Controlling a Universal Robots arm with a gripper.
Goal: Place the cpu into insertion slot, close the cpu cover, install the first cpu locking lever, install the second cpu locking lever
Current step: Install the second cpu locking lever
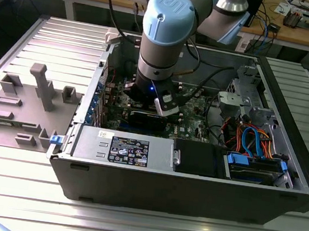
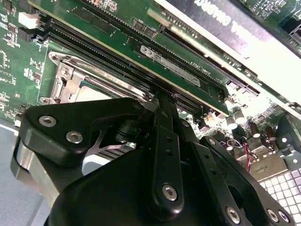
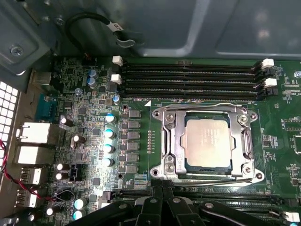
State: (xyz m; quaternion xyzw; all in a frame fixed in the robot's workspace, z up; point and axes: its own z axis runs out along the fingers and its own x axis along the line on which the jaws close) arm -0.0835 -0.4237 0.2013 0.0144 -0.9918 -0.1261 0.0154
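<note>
Right up against the lens in the second wrist view, the black gripper (image 2: 162, 101) is looming large, its fingers (image 2: 164, 141) pressing together with no gap showing between them and nothing clamped, the tip hovering just beside a long black memory slot (image 2: 141, 56) and the corner of the socket. In the first wrist view the gripper (image 3: 162, 190) is peeking in at the edge, sitting just beside the socket's near side.

And there it is: one cpu (image 3: 208, 144), dull silver top, lying flat in the insertion slot. One cpu cover (image 3: 207, 141) is lying down around it, the chip showing through its square window. I'm counting two locking levers, thin wire rods: one lever (image 3: 207, 107) running along the far edge of the frame, the other lever (image 3: 211, 179) running along the near edge by the gripper. Whether either is hooked under its catch, I cannot tell.

Four memory slots (image 3: 188, 81) are running in parallel beyond the socket, and a column of silver-topped capacitors (image 3: 108, 141) is standing beside it on the green motherboard (image 3: 84, 155).

The exterior view is giving what the wrist cameras are not: the one arm (image 1: 167, 32) plunging down into the open computer case (image 1: 180, 180), which is lying on its side on the ribbed metal table (image 1: 129, 225), with a grey fixture tray (image 1: 26, 105) sitting to the exterior view's left.
</note>
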